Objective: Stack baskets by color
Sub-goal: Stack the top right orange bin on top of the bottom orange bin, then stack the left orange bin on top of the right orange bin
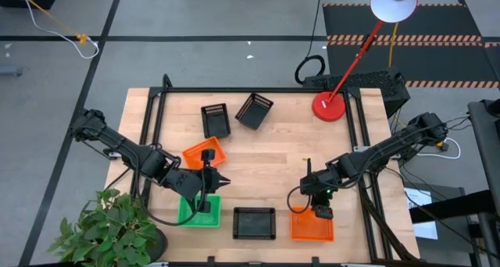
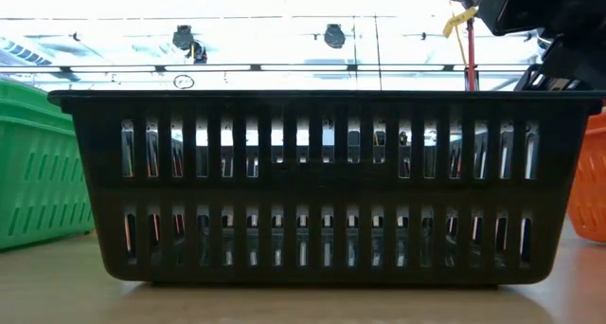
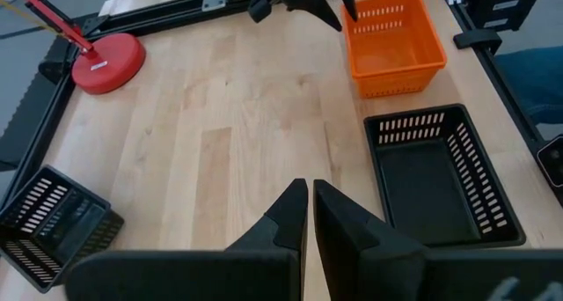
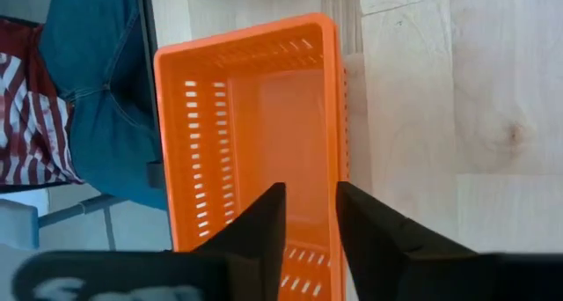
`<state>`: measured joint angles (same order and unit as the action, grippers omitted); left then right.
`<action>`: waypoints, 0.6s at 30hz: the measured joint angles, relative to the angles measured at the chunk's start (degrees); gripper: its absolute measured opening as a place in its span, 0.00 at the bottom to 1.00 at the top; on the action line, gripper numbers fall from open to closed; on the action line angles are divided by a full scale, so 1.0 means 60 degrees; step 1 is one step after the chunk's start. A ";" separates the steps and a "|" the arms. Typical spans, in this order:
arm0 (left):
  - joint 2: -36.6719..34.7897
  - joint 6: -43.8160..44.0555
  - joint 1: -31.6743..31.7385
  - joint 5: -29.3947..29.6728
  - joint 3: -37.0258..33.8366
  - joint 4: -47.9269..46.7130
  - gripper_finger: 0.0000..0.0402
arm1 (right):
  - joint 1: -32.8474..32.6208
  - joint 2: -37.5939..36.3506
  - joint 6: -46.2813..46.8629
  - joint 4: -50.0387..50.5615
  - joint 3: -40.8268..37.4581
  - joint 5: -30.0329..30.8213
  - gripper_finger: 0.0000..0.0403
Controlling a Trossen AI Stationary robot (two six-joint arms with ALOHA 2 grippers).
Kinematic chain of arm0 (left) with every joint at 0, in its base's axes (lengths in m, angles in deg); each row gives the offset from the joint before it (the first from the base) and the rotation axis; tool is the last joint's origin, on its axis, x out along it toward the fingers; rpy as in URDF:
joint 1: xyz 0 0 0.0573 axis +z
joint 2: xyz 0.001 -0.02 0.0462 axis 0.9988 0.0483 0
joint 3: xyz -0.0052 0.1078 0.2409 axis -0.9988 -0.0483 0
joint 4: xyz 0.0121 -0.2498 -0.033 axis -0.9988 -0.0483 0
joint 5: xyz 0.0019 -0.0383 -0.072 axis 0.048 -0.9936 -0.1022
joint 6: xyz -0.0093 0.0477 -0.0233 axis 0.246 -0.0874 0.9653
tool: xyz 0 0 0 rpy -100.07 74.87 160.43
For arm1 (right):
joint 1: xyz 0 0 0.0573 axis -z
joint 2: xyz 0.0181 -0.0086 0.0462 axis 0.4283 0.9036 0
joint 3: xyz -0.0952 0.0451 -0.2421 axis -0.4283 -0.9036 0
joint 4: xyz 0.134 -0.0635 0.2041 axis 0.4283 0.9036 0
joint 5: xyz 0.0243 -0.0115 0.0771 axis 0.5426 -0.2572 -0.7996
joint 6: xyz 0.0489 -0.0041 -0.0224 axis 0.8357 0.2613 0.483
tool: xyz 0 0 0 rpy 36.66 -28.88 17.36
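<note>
My right gripper (image 4: 308, 217) stands open over an orange basket (image 1: 312, 225) near the table's front right; its fingers hang above one long wall (image 4: 303, 259). My left gripper (image 3: 310, 213) is shut with nothing in it. It hovers above bare table between a second orange basket (image 1: 205, 154) and a green basket (image 1: 199, 211). A black basket (image 1: 255, 222) rests on its base at the front centre, and fills the low view (image 2: 322, 187). Two more black baskets sit at the far side, both upright (image 1: 216, 120), one turned at an angle. My right gripper's fingers (image 4: 264, 222) point steeply down at the orange basket's long wall, which sits on the table. I cannot tell whether they touch that wall or hang just above it.
A red round lamp base (image 1: 329, 105) with its slanted stem stands at the far right. A potted plant (image 1: 109, 228) crowds the front left corner. A person in jeans (image 4: 97, 116) is beside the table's edge by the orange basket. Bare wood (image 1: 266, 165) lies mid-table.
</note>
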<state>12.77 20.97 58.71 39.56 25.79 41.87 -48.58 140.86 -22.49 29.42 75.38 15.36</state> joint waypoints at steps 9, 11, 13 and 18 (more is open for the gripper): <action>0.0002 0.0191 -0.0001 0.0355 0.0000 0.0000 0.06 | -0.0064 -0.0198 0.0677 -0.0054 0.0000 0.0268 0.30; 0.0004 0.0197 0.0001 0.0563 0.0000 -0.0001 0.07 | -0.0193 -0.0417 0.0831 -0.0022 0.0000 0.0782 0.30; 0.0004 0.0275 -0.0001 0.0661 0.0000 -0.0004 0.07 | -0.0378 -0.0699 0.0979 -0.0021 0.0000 0.1385 0.30; 0.0004 0.0937 -0.0008 0.1136 0.0000 -0.0610 0.17 | -0.0992 -0.1504 0.1422 0.0164 0.0007 0.3405 0.30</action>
<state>12.79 26.59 58.66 46.37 25.79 38.21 -54.54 131.83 -13.95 30.41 75.42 35.80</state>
